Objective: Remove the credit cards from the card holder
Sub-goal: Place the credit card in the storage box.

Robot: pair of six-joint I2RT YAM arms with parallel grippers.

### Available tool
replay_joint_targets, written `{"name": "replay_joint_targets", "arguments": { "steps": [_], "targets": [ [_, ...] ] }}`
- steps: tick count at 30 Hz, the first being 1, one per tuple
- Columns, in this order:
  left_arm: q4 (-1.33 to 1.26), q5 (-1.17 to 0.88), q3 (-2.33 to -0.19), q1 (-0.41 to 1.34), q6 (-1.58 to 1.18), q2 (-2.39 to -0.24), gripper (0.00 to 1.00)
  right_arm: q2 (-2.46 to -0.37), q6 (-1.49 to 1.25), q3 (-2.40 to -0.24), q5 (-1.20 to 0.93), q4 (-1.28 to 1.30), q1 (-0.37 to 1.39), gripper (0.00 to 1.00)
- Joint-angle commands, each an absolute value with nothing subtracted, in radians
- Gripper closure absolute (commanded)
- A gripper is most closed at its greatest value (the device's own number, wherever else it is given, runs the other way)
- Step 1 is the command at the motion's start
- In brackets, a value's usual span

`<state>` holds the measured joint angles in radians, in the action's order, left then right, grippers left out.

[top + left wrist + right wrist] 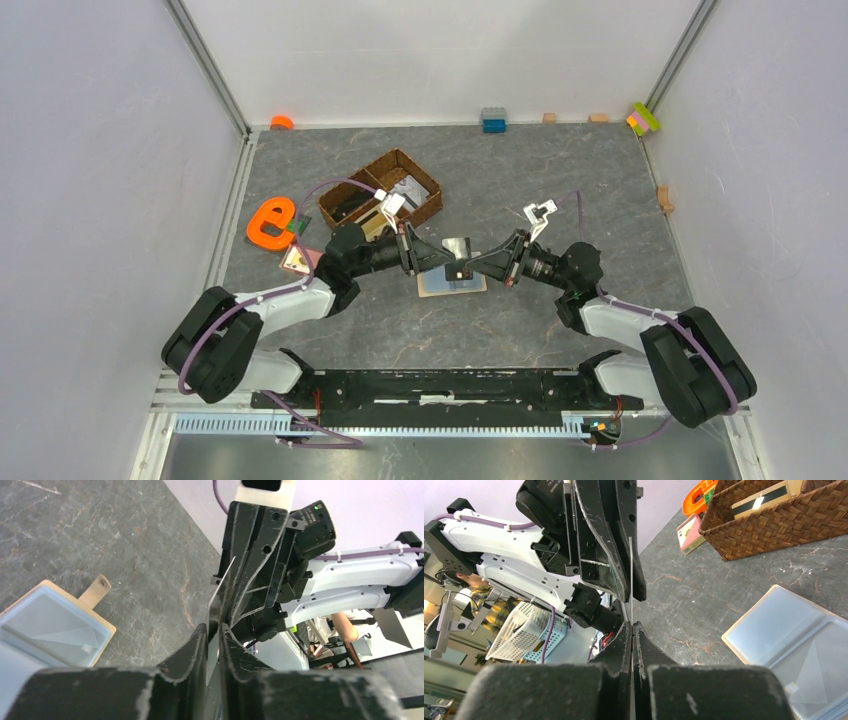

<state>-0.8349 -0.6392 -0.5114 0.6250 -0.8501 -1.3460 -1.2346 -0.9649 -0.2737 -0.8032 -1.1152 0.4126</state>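
Note:
The card holder (452,284) lies open on the grey table, its clear sleeves up (50,625) (784,640). Above it a thin credit card (458,247) is held level between both grippers. My right gripper (474,266) (631,625) is shut on one end of this card (630,580). My left gripper (452,266) (214,627) faces it from the other side. Its jaws flank the card (222,580) closely, and a slim gap shows beside the card. A pinkish card (297,260) (689,532) lies flat left of the wicker basket.
A brown wicker basket (424,210) (774,525) stands behind the grippers with flat cards inside. An orange letter toy (270,222) (696,492) lies at the left. Small blocks (493,120) line the back wall.

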Motion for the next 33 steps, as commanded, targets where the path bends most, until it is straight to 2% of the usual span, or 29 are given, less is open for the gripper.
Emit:
{"name": "replay_joint_targets", "arguments": {
  "steps": [1, 2, 3, 6, 8, 11, 14, 18, 21, 24, 27, 33],
  "targets": [
    [-0.959, -0.688, -0.535, 0.629, -0.89, -1.35, 0.91, -1.25, -0.976, -0.311, -0.824, -1.184, 0.422, 1.0],
    [-0.964, -0.689, -0.535, 0.629, -0.891, -1.347, 0.96, -1.253, -0.976, -0.311, -0.825, -1.183, 0.423, 1.0],
    [-0.96, -0.685, -0.534, 0.629, -0.891, -1.346, 0.98, -1.254, -0.976, -0.311, -0.825, -1.184, 0.423, 0.95],
    [-0.924, -0.664, -0.534, 0.629, -0.873, -1.335, 0.98, -1.249, -0.968, -0.311, -0.823, -1.175, 0.423, 0.72],
    [-0.888, -0.646, -0.534, 0.629, -0.853, -1.319, 0.98, -1.235, -0.938, -0.314, -0.81, -1.125, 0.422, 0.62],
    [-0.808, -0.607, -0.537, 0.629, -0.805, -1.277, 0.98, -1.184, -0.843, -0.334, -0.762, -0.974, 0.42, 0.55],
    [-0.658, -0.521, -0.55, 0.629, -0.72, -1.222, 0.98, -1.103, -0.675, -0.38, -0.662, -0.714, 0.419, 0.48],
    [-0.356, -0.265, -0.625, 0.636, -0.566, -1.128, 0.98, -0.977, -0.518, -0.424, -0.376, -0.412, 0.419, 0.35],
    [-0.003, 0.094, -0.754, 0.643, -0.482, -1.109, 0.98, -0.873, -0.492, -0.386, -0.197, -0.379, 0.419, 0.3],
    [0.295, 0.399, -0.976, 0.644, -0.324, -1.177, 0.98, -0.802, -0.486, -0.336, -0.102, -0.409, 0.418, 0.27],
    [0.349, 0.552, -1.069, 0.644, -0.172, -1.257, 0.98, -0.778, -0.48, -0.319, -0.078, -0.422, 0.419, 0.27],
    [0.375, 0.692, -1.242, 0.645, 0.218, -1.445, 0.98, -0.83, -0.484, -0.325, -0.14, -0.449, 0.419, 0.27]
  ]
}}
